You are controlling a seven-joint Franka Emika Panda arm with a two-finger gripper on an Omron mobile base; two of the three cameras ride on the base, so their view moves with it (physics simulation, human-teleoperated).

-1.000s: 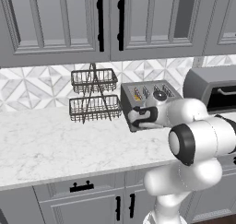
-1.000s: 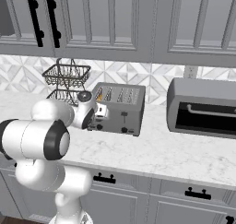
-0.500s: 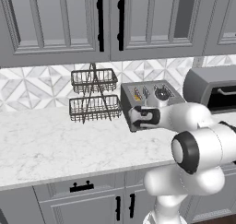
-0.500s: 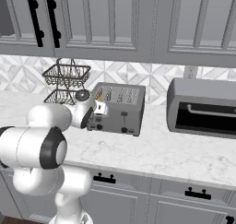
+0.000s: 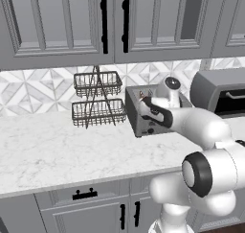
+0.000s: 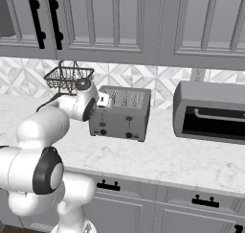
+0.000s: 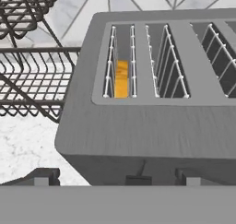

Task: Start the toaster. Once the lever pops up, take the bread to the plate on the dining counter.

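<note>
Hovering my gripper [image 7: 115,179] with jaws spread wide above the toaster [image 7: 152,121], I see the bread [image 7: 121,79] sunk in its slot nearest the wire basket rack [image 7: 32,75].

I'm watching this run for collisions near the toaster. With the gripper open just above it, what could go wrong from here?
1. The wire rack stands close beside the toaster, next to the slot holding the bread; a sideways drift of the open gripper might snag it.
2. The bread sits deep in its slot, so a grab from above might catch the slot's wire guides instead.
3. The lever is a small tab at the front edge; pressing slightly off could slip past it.
</note>
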